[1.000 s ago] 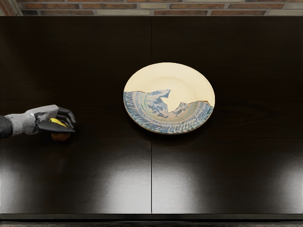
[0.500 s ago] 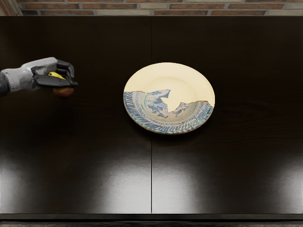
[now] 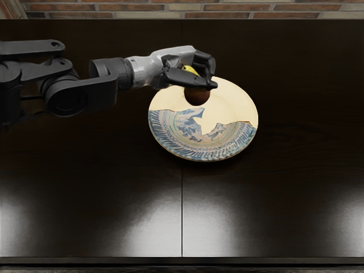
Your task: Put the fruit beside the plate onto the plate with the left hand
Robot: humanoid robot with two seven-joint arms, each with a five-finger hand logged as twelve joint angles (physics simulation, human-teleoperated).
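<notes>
A round plate (image 3: 227,108), cream at the back and blue-patterned at the front, lies in the middle of the dark table. My left hand (image 3: 190,73) reaches in from the left and hovers over the plate's back left rim. Its dark fingers are curled around a small brown fruit (image 3: 197,95) that hangs below the palm, above the cream part of the plate. I cannot tell whether the fruit touches the plate. The right arm is out of view.
The dark wooden table (image 3: 273,199) stretches wide around the plate. A brick wall (image 3: 182,7) runs along its far edge. The left arm's bulky black joints (image 3: 62,91) span the upper left of the table.
The left hand has carried the fruit from the table's left side, up and rightward, to above the plate's back left rim. The arm now stretches far into view.
</notes>
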